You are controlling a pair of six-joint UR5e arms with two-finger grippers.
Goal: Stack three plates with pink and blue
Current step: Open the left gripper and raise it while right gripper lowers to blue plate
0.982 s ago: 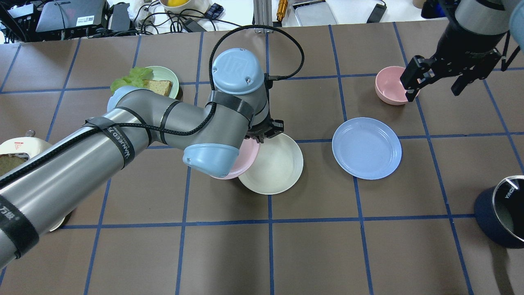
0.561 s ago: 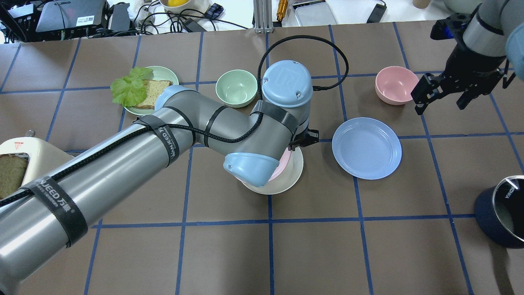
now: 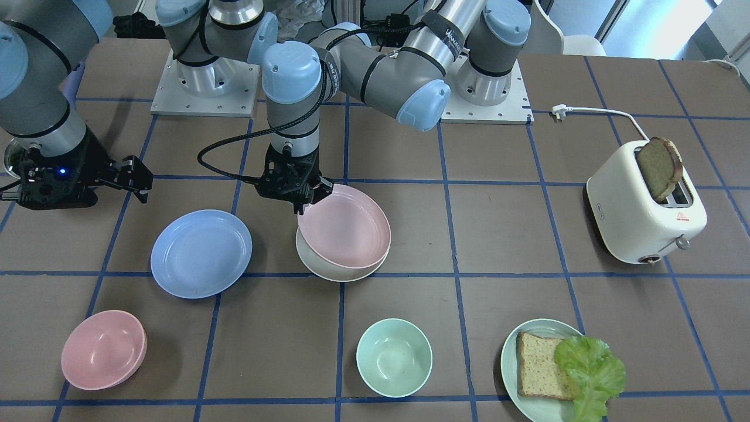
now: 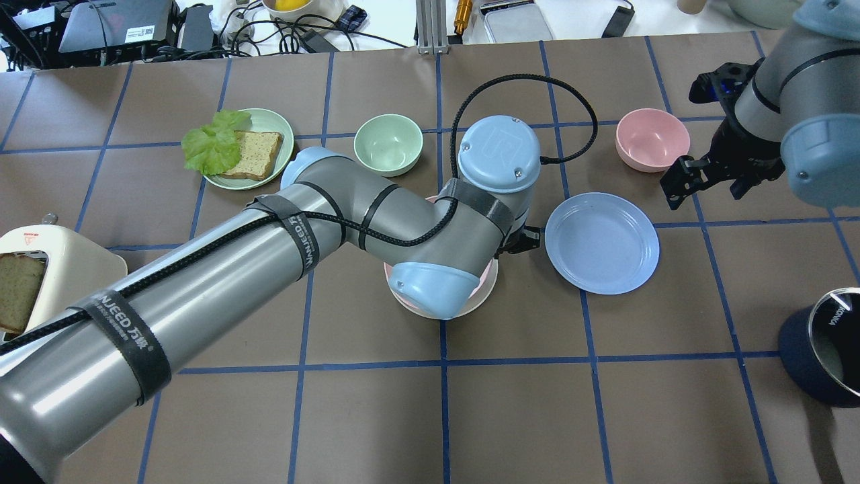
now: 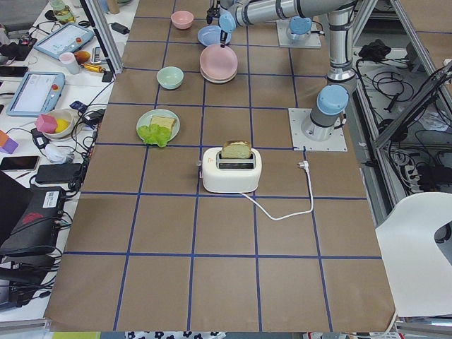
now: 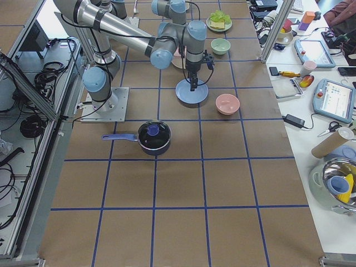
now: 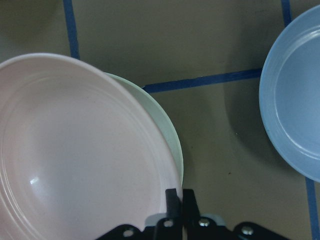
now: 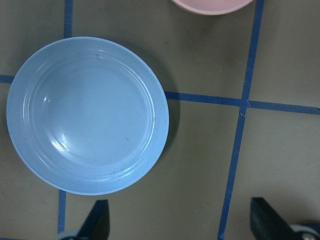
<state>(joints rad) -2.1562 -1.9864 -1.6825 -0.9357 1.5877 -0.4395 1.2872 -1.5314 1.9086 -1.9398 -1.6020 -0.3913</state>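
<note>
Left gripper (image 7: 175, 197): clenched on the rim of the pink plate (image 3: 345, 228), fingers pinched together over the edge facing the blue plate. The pink plate sits over the cream plate (image 3: 328, 266), to the left of the gripper. It is slightly tilted, with the gripped edge higher. It covers most of the cream plate, leaving only a crescent of cream rim showing on the gripper's side. Can't tell if it's fully seated.

Blue plate (image 3: 201, 253): flat on the desk (image 3: 498, 234), right of the left gripper and between the two grippers, apart from the pink/cream pair. Not stacked yet.

Right gripper (image 8: 182, 227): released, fingers spread wide, holding nothing. It hovers over the desk just off the blue plate's rim.

Other containers:
- pink bowl (image 3: 102, 350): upright, near the right gripper, on the side away from the robot.
- mint bowl (image 3: 394, 357): upright, beyond the left gripper and past the plate pair.
- green plate (image 3: 510, 351): holds a bread slice (image 3: 542, 366) with lettuce (image 3: 589, 372) overlapping it. It is well off to the left gripper's left.
- toaster (image 3: 644, 217): toast (image 3: 659, 167) sticking up out of a slot, further left, well apart.
- dark blue pot (image 4: 823, 349): near the desk edge on the right gripper's robot side. Contents not visible.
</note>
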